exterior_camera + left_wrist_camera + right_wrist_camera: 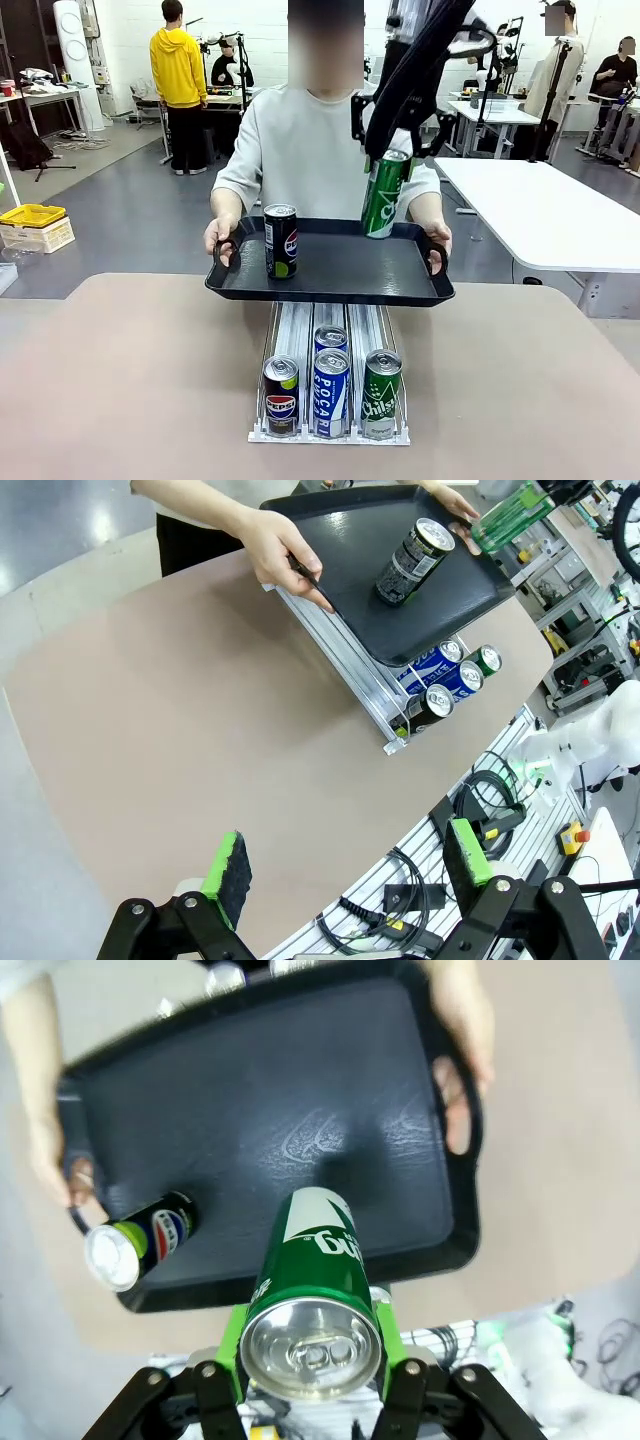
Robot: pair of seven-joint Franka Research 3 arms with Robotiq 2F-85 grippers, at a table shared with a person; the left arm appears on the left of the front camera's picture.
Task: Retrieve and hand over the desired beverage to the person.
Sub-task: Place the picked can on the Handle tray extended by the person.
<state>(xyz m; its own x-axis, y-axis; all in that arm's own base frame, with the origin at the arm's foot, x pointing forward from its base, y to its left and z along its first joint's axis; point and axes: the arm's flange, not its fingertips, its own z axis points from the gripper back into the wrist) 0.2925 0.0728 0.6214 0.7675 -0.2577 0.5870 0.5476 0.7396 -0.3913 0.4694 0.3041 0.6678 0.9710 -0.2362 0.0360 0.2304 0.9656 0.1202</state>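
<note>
The black can [280,241] standing on the tray [330,275] carried the word "PEPSI" running across its round logo, visible in the right wrist view. In the rack [330,432] on the worktop [130,380], the front black can [281,396] showed the Pepsi globe, the blue can [331,393] read "POCARI" vertically, and the green can [381,394] read "Chilsung". The print on the raised green can [384,194] could be made out only in part.
</note>
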